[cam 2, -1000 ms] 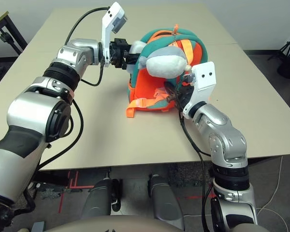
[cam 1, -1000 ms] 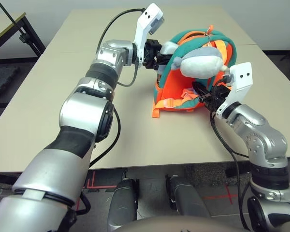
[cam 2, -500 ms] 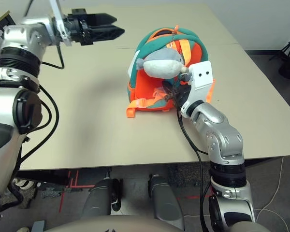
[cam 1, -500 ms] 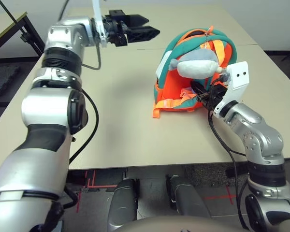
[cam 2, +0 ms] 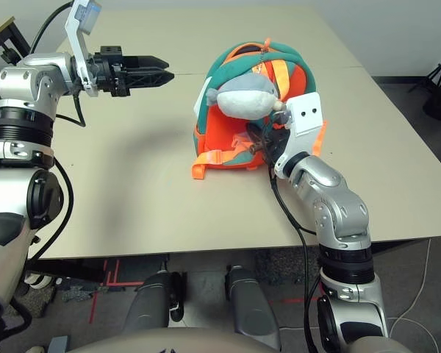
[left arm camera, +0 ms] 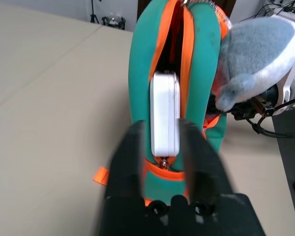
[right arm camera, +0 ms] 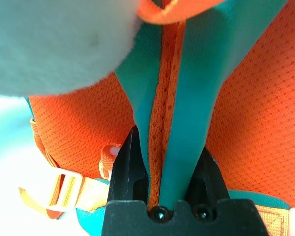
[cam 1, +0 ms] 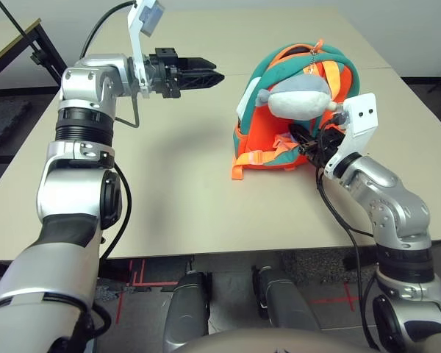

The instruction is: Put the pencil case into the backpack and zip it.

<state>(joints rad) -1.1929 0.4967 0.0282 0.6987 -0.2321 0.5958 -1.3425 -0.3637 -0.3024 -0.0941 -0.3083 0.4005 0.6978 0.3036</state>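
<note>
Case lodged in the opening, zip not yet done

The pencil case (left arm camera: 164, 113) stands on edge in the backpack (cam 1: 279, 140)'s open zipper slot, part of it showing (not fully sunk). The left gripper (cam 1: 214, 76) hovers well apart from the bag over the table (cam 1: 176, 184), its 2 fingers slightly apart and empty. The right gripper (right arm camera: 164, 172) is clamped on a teal strap (right arm camera: 187, 98) beneath the plush toy (cam 1: 300, 95). By my reading, roughly half remains: seating the case and zipping.
</note>
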